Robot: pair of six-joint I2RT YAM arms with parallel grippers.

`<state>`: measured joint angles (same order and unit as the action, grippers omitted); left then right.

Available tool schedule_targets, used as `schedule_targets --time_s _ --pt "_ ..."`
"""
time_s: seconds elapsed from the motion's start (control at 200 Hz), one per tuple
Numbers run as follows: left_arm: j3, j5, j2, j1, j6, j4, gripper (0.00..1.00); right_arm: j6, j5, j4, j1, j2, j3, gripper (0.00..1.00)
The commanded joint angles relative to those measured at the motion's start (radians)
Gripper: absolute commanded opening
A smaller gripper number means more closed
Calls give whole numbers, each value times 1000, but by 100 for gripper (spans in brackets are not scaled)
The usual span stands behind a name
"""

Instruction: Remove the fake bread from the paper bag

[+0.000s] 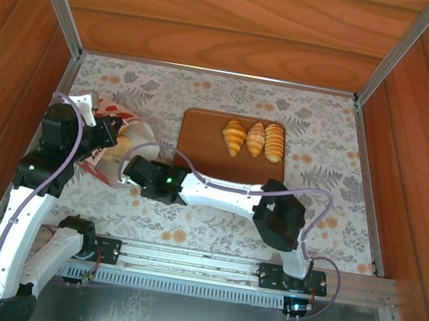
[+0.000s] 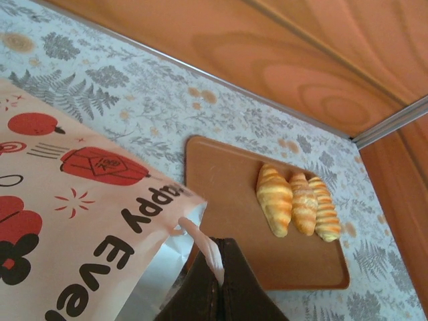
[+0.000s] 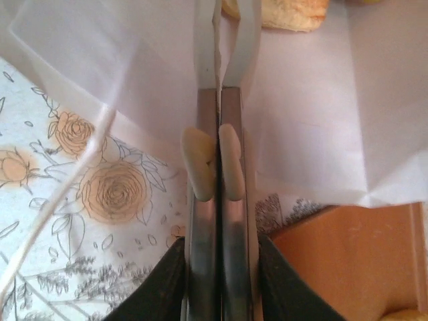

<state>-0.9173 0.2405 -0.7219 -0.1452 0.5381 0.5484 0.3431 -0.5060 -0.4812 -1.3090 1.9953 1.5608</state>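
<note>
My left pincer [image 2: 215, 284] clamps the paper bag [image 2: 80, 221] by its handle; my right pincer [image 3: 219, 40] sits closed in its mouth. The fake bread [image 3: 281, 13] ahead looks light and firm: grip its middle.

Paper bag [image 2: 80, 221] matt; wooden walls [image 1: 220, 16] glossy.

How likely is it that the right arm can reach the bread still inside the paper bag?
Probably yes: the left gripper holds the paper bag open, the right gripper points into its mouth, and bread lies just ahead, though its jaws look shut.
</note>
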Motion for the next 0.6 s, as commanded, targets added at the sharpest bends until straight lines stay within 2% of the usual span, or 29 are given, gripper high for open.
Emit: schedule_targets --time_s 0.0,0.125,0.255,0.48,0.595 --pt "-36 -4 1 -4 -49 45 0 -165 67 2 -3 -140 -35 19" --pt "-37 -8 -1 -2 -61 56 0 -296 213 -25 20 -210 -73 18" --pt "-37 -5 -2 -4 -62 56 0 -407 468 -65 70 -236 -87 19" --pt "-47 0 -11 -3 -62 56 0 -590 830 -111 179 -184 -60 24" --pt "-49 3 -13 -4 -61 56 0 -670 950 -119 244 -149 -49 27"
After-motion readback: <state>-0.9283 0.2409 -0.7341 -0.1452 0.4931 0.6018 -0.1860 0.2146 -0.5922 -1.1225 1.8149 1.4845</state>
